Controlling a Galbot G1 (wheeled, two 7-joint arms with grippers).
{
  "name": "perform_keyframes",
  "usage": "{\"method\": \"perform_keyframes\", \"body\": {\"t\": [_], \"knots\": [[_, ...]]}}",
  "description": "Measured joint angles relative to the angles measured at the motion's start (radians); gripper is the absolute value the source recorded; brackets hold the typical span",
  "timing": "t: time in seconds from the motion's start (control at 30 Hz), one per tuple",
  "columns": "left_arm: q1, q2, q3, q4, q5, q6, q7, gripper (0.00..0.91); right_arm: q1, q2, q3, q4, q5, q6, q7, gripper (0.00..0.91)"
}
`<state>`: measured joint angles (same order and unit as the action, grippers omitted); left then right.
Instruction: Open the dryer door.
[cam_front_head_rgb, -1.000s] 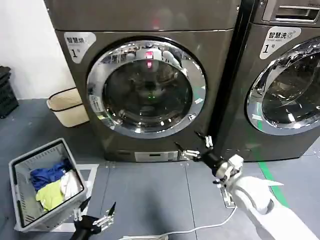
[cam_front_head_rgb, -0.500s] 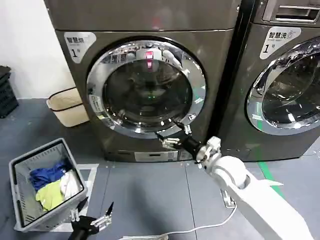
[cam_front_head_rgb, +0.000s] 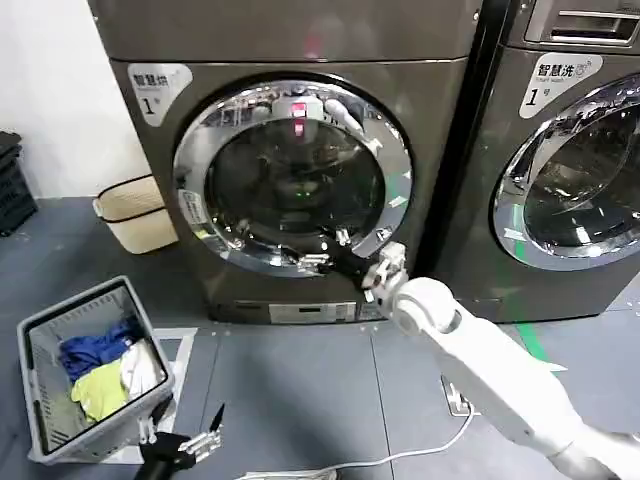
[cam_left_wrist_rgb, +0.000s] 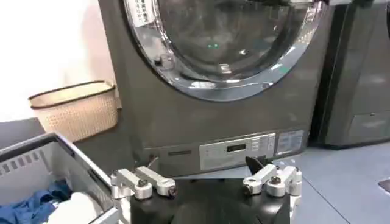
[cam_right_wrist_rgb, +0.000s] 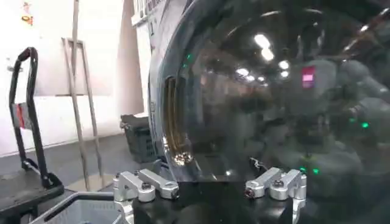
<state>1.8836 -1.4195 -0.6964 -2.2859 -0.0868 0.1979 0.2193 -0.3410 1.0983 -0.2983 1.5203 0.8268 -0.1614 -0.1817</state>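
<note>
A laundry basket (cam_front_head_rgb: 90, 375) of clothes sits at far left on the floor; beside it the left gripper (cam_front_head_rgb: 180, 440) hangs low, fingers spread and empty. At centre, the dryer door (cam_front_head_rgb: 293, 178) is shut. The right gripper (cam_front_head_rgb: 322, 258), fingers apart and holding nothing, reaches its lower chrome rim. Closing off the handle, it could slip on the glossy ring.

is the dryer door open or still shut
Shut: the dryer door sits flush in its front panel, with the right end effector, fingers spread, at its lower rim.
</note>
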Motion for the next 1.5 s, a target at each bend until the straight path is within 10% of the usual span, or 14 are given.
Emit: {"method": "perform_keyframes", "body": {"t": [1.5], "knots": [[0.002,0.001,-0.006,0.002,-0.003,-0.004,0.000,0.907,0.246,0.266,-0.166,-0.378,-0.003,0.040,-0.114,0.907]]}}
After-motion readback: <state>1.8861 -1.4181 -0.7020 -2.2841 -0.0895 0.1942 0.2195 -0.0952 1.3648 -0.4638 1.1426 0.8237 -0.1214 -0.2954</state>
